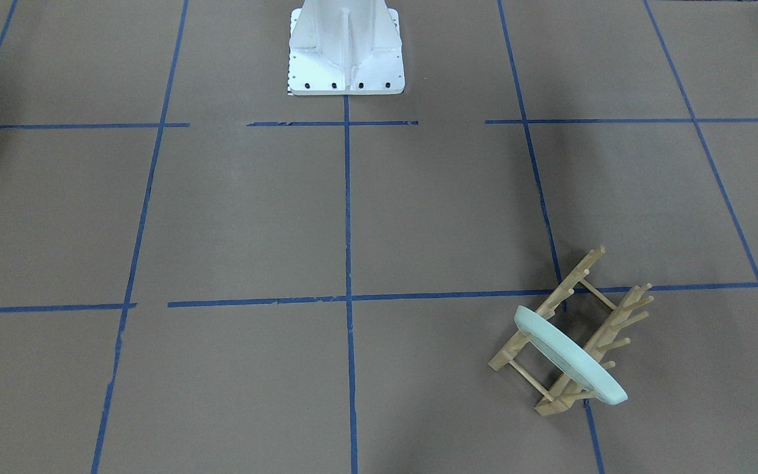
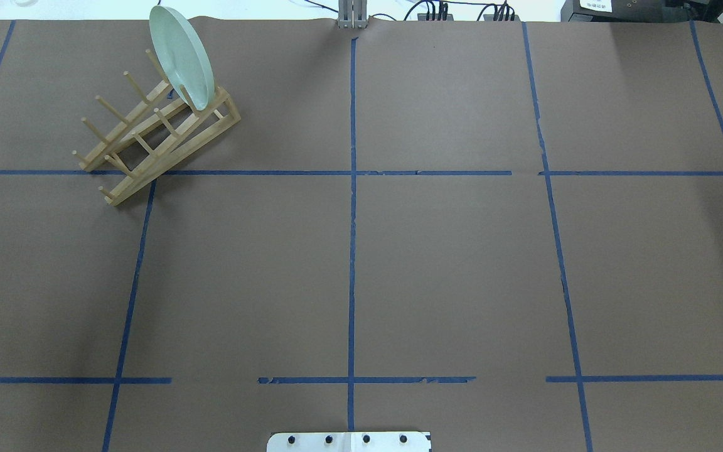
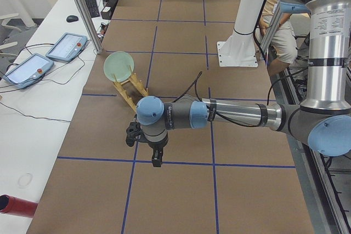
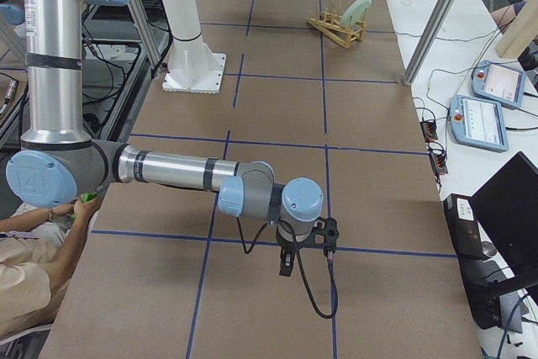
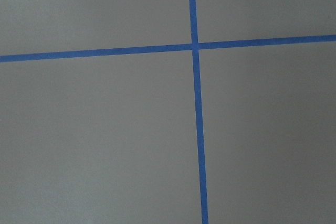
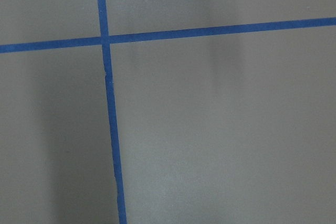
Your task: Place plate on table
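The pale mint-green plate (image 1: 570, 355) stands on edge in the far end slot of the light wooden peg rack (image 1: 606, 322). It also shows in the overhead view (image 2: 182, 56), far left on the brown table (image 2: 449, 263), and in both side views (image 3: 118, 65) (image 4: 357, 10). My left gripper (image 3: 156, 160) hangs above the table, well short of the rack, and shows only in the exterior left view. My right gripper (image 4: 286, 265) hangs over the table's other end and shows only in the exterior right view. I cannot tell whether either is open or shut.
The white robot base (image 1: 346, 49) stands at the robot's edge of the table. Both wrist views show only brown table and blue tape crossings (image 5: 195, 45) (image 6: 104, 39). Teach pendants (image 3: 66, 46) and a red cylinder (image 3: 16, 204) lie on the side bench.
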`<action>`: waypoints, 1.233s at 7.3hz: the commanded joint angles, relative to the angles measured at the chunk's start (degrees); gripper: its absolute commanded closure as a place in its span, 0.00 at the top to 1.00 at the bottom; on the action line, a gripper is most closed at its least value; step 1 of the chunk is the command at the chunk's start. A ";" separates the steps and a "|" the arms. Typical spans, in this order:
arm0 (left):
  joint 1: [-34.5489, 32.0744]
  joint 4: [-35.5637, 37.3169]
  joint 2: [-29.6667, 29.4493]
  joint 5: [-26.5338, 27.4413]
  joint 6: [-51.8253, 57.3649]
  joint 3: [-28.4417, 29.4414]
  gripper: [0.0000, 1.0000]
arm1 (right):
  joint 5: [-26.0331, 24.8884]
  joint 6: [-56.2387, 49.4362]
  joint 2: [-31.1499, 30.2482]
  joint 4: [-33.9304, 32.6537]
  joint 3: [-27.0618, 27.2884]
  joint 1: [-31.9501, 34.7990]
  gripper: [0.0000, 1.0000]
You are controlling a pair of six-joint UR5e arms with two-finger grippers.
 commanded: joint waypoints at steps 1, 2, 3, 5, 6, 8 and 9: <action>-0.06 0.69 -1.35 -0.42 -0.04 -1.07 1.00 | 0.00 0.00 0.00 0.00 -0.08 0.00 1.00; 0.03 0.44 -1.53 0.10 -0.57 -1.00 1.00 | 0.00 0.00 0.00 0.00 0.00 0.00 1.00; 0.03 0.08 -1.19 0.11 -0.31 0.05 1.00 | 0.00 0.00 0.00 0.00 -0.08 0.00 1.00; -0.06 -0.70 -0.66 -2.86 -0.05 -0.03 1.00 | 0.00 0.00 0.00 0.00 -0.09 0.00 1.00; 0.20 -1.84 -1.79 -5.49 -3.96 -0.12 1.00 | 0.00 0.00 0.00 0.00 -0.09 0.00 1.00; 1.16 -19.32 -3.90 -11.37 -27.76 1.11 1.00 | 0.00 0.00 0.00 0.00 -0.09 0.00 1.00; 4.13 -30.57 -3.99 -11.50 -41.22 2.24 1.00 | 0.00 0.00 0.00 0.00 -0.09 0.00 1.00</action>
